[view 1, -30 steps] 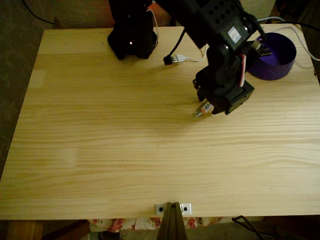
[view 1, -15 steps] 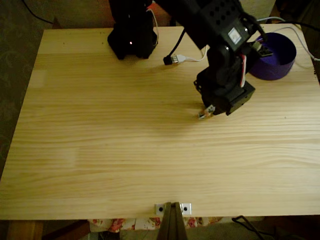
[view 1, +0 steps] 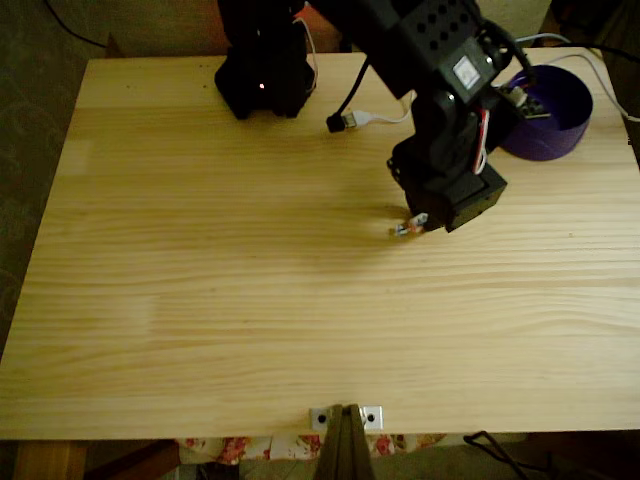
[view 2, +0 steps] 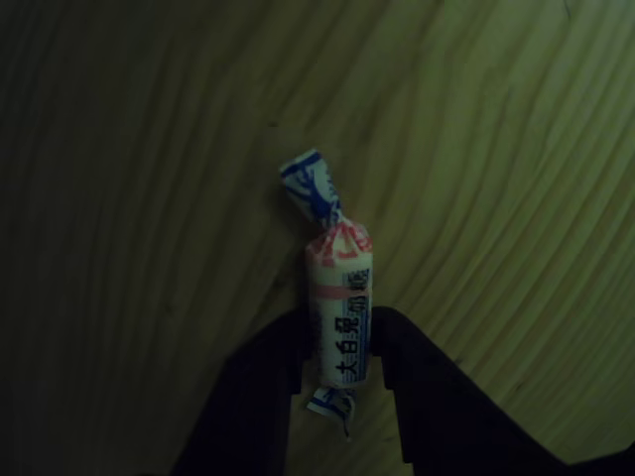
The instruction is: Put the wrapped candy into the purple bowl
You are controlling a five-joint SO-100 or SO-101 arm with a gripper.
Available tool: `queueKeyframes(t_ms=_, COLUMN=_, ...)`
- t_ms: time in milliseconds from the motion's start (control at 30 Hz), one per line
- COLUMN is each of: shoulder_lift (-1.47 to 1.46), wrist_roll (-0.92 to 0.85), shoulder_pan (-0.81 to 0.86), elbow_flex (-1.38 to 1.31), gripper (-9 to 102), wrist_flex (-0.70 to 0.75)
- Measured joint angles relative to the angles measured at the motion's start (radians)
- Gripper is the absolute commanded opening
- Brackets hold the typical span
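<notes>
Wrapped candy: we see a tiny oblong sweet in a pale pink-and-white wrapper with printed characters and twisted blue-and-white ends (view 2: 337, 317); in the fixed view it is a small pale speck (view 1: 404, 230) at the tip of the arm.
Candy's place: it sits between the two dark fingers of the pincer, over the pale pine-plank surface (view 1: 250, 300), right of centre in the fixed view. Whether it touches the wood or is just off it, we cannot tell.
Pincer: the black two-finger pincer (view 2: 340, 342) is pinching the candy's lower half, one finger (view 2: 268, 367) against each long side; the upper twisted end sticks out free beyond the tips.
Purple bowl: the round, deep purple plastic bowl (view 1: 560, 130) stands near the far right corner of the surface in the fixed view, apart from the candy, partly behind the black arm.
Other things: a white cable with a dark plug (view 1: 345, 119) lies between the arm's black base (view 1: 262, 70) and the bowl.
Step in hand: we judge this is the grasp, just secured.
Next move: we think it calls for a clean lift, then a swing over the bowl's rim before letting go.
</notes>
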Motion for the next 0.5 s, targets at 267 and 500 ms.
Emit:
queueKeyframes(t_ms=267, shoulder_lift=0.074, wrist_roll=0.278, shoulder_pan=0.000, elbow_flex=-0.029, gripper=5, wrist_flex=0.006)
queueKeyframes(t_ms=500, shoulder_lift=0.221, wrist_roll=0.566, shoulder_pan=-0.028, elbow_flex=-0.031, gripper=5, wrist_flex=0.038)
